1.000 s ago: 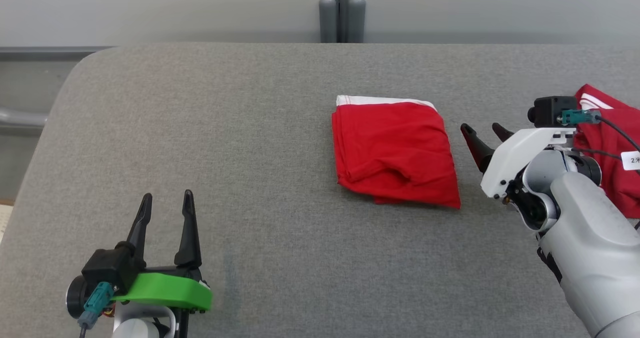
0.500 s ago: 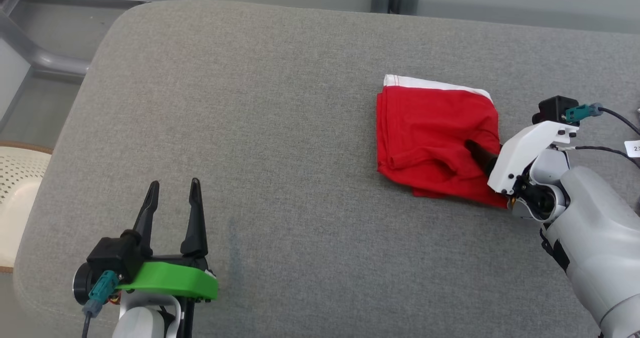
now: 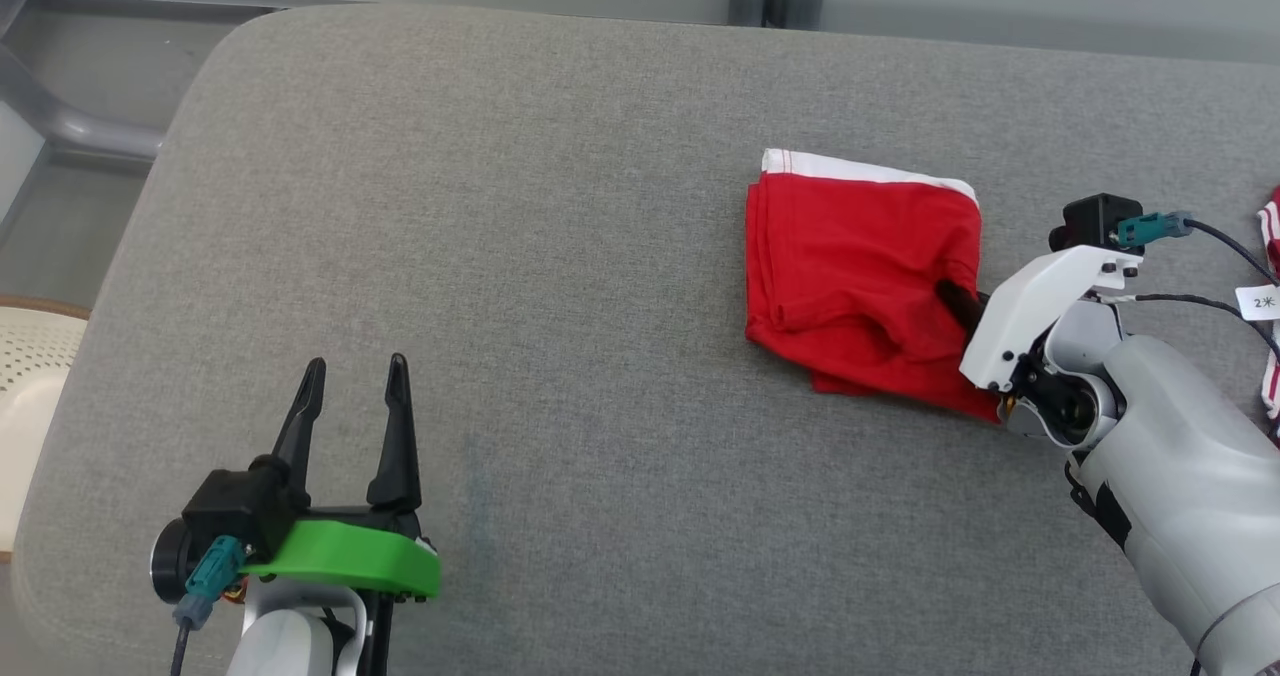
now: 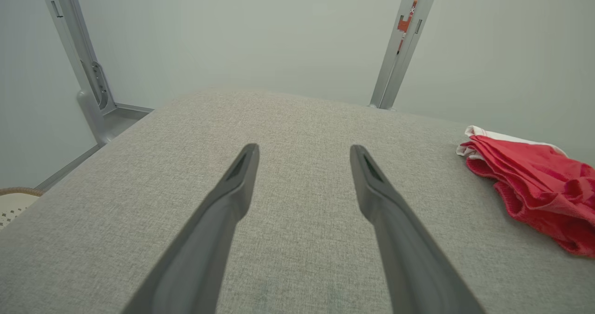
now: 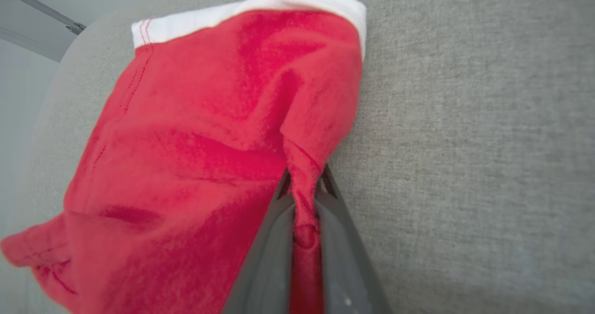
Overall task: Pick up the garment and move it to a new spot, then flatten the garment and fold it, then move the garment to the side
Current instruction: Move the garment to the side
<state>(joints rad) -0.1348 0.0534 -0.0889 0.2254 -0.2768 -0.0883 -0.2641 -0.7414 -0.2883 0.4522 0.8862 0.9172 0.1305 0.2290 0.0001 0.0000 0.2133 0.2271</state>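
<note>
**Right gripper (image 5: 304, 174) clamped on an edge of the red garment (image 3: 860, 256)**

The right gripper's two dark fingers are pressed together on a pinched ridge of red cloth, which is drawn up between them at the garment's nearest edge. The rest of the garment is spread ahead of the fingertips and to their left, lying loosely folded on the grey padded surface (image 3: 550, 206). Its white waistband is turned to the side farthest from the gripper. Behind the gripper's wrist, a white cable tag (image 3: 1258, 302) and a strip of another red-and-white cloth (image 3: 1270, 306) are seen.

The left gripper (image 3: 358, 376) is held well apart from the garment, its fingers spread with nothing between them. From this gripper the garment is found ahead and to the right. A pale perforated basket (image 3: 30, 376) is seen to its left, past the surface's edge.
</note>
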